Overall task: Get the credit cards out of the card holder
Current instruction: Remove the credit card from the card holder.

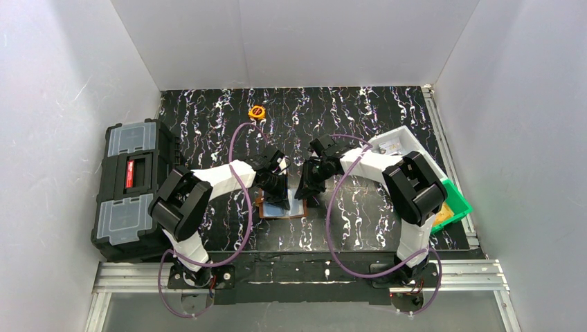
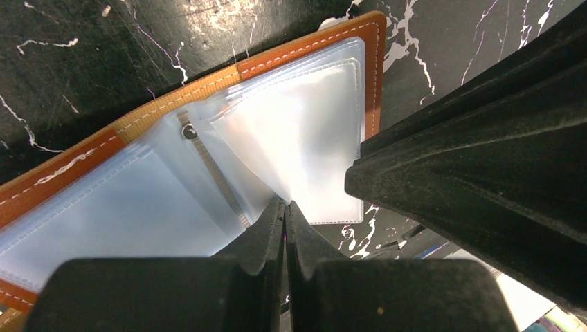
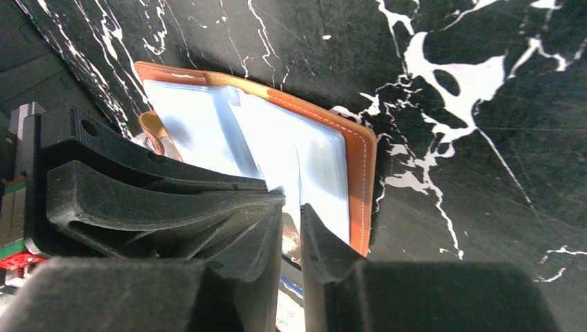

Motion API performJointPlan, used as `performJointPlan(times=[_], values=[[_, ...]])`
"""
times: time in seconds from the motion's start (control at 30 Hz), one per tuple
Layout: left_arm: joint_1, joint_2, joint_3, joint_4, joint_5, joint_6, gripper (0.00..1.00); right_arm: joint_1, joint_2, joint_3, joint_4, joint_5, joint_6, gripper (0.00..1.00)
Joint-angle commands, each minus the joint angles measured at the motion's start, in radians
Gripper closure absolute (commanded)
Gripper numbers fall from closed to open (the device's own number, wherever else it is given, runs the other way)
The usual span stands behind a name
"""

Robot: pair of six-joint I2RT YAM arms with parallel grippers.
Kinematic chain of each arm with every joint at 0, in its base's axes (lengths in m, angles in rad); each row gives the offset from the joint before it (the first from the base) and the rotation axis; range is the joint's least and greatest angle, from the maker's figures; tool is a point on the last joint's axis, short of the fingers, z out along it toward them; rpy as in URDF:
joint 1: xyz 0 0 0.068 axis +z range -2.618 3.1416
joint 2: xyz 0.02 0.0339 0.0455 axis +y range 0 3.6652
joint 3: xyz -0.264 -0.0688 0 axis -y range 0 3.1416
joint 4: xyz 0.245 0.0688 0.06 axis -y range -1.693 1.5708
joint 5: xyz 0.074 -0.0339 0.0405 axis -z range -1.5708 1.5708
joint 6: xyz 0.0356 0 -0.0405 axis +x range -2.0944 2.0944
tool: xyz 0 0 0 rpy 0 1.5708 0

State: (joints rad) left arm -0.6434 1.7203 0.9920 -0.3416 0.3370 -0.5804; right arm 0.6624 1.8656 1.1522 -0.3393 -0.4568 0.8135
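Looking down from the top camera, I am seeing the card holder (image 1: 284,209) lying open on the black marbled table (image 1: 374,111), near the front edge and between the two arms. The left gripper (image 1: 275,188) is hanging over its left part and the right gripper (image 1: 310,192) is just at its right edge. A black toolbox (image 1: 131,187) is sitting far left and a green bin (image 1: 457,204) far right.

Through the left wrist camera, I am seeing the left gripper (image 2: 285,207) with its fingers pressed fully together. Their tips are meeting the lower edge of the clear pockets (image 2: 311,104).

On the right wrist camera, the right gripper (image 3: 291,214) is showing only a narrow gap. A pale pocket leaf (image 3: 277,145) is running down into that gap. I cannot tell whether it is clamped.
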Motion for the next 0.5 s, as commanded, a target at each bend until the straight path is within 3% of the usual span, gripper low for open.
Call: performJointPlan(times=[0.0, 0.07, 0.17, 0.27, 0.37, 0.47], values=[[0.005, -0.05, -0.008, -0.022, 0.012, 0.002, 1.0, 0.011, 0.02, 0.044, 0.007, -0.021, 0.003, 0.82], [0.006, -0.06, -0.003, -0.029, 0.008, 0.004, 1.0, 0.011, 0.02, 0.047, 0.004, -0.015, -0.003, 0.86], [0.008, -0.076, 0.008, -0.048, 0.002, 0.007, 0.91, 0.011, 0.02, 0.047, 0.0, -0.013, -0.005, 0.92], [0.013, -0.096, 0.016, -0.068, -0.009, 0.011, 0.81, 0.011, 0.013, 0.046, -0.001, -0.013, -0.008, 0.97], [0.021, -0.118, 0.027, -0.103, -0.044, 0.011, 0.63, 0.01, -0.001, 0.049, -0.011, -0.009, -0.014, 0.99], [0.033, -0.142, 0.039, -0.163, -0.11, 0.013, 0.61, 0.011, -0.015, 0.055, -0.023, -0.001, -0.024, 0.99]])
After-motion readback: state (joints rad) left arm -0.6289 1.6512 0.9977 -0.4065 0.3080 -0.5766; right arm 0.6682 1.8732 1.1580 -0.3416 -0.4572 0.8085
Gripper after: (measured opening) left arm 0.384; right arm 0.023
